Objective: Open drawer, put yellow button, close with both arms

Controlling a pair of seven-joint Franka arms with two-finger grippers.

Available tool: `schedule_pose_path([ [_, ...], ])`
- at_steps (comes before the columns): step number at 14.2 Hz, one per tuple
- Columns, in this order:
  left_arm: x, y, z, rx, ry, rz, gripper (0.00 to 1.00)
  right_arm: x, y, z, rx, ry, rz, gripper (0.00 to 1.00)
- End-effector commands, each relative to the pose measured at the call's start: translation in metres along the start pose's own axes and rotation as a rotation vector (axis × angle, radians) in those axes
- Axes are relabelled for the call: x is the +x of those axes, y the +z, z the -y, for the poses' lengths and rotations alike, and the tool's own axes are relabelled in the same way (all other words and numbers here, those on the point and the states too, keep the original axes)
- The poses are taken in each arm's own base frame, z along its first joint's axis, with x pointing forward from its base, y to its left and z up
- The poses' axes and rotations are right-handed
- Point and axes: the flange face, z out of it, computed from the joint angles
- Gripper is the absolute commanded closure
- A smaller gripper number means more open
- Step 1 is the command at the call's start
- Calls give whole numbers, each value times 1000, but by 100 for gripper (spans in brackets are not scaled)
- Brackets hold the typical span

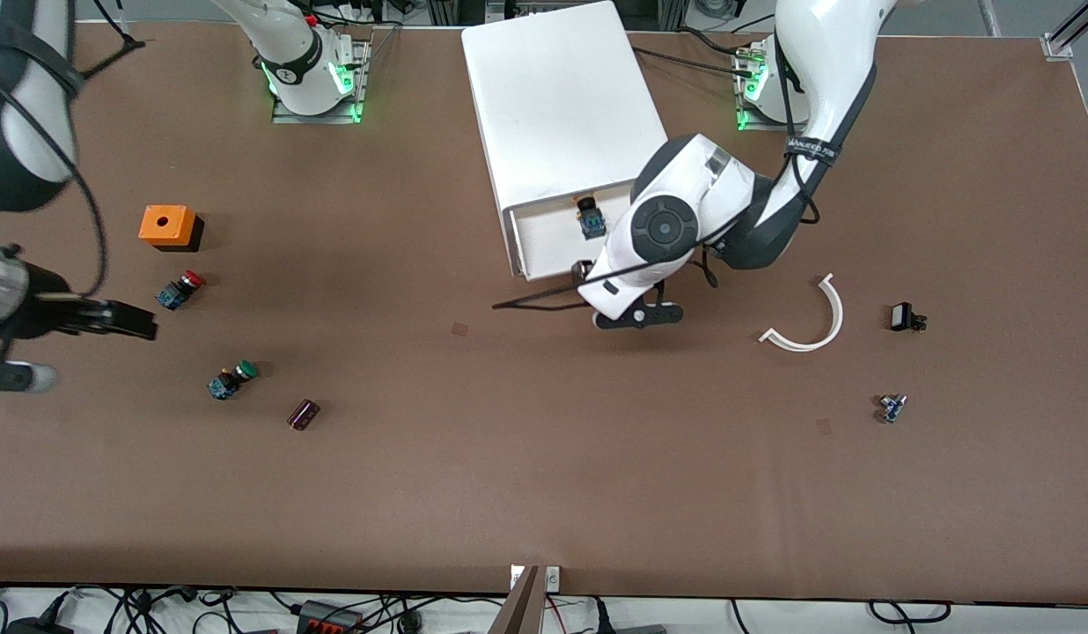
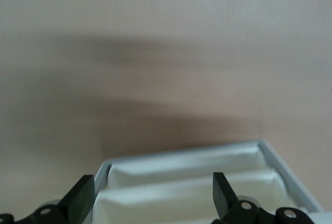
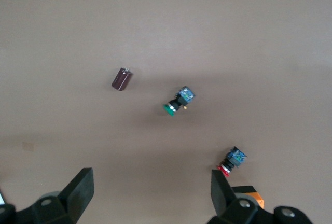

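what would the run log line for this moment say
white top drawer: open | yellow button: inside drawer | left end effector: open, at drawer front | right end effector: open, above table near red-capped switch

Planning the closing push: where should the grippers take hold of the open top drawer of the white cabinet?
Probably the white drawer's protruding front edge, approached from the front-camera side. It juts from the white cabinet; the open left gripper hangs over that edge.

Both arms are glossy white with black joint bands, the left arm (image 1: 685, 224) showing a round black cap and a loose black cable, the right arm (image 1: 25, 106) also trailing black cable, each ending in black fingers.
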Motion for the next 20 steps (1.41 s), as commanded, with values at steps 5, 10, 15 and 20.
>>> schedule_pose_path([
  [5, -59, 9, -14, 56, 50, 173, 0, -51, -24, -50, 20, -73, -11, 0],
  [10, -69, 12, -21, 64, 44, 180, 0, -59, -28, -42, 10, -79, -28, 0],
  [15, -16, -51, 37, 27, -21, 53, 0, -71, -23, -46, 4, -71, -33, 0],
  [20, 46, -138, 150, -16, 62, -48, 0, -92, -18, -46, 10, -71, -24, 0],
])
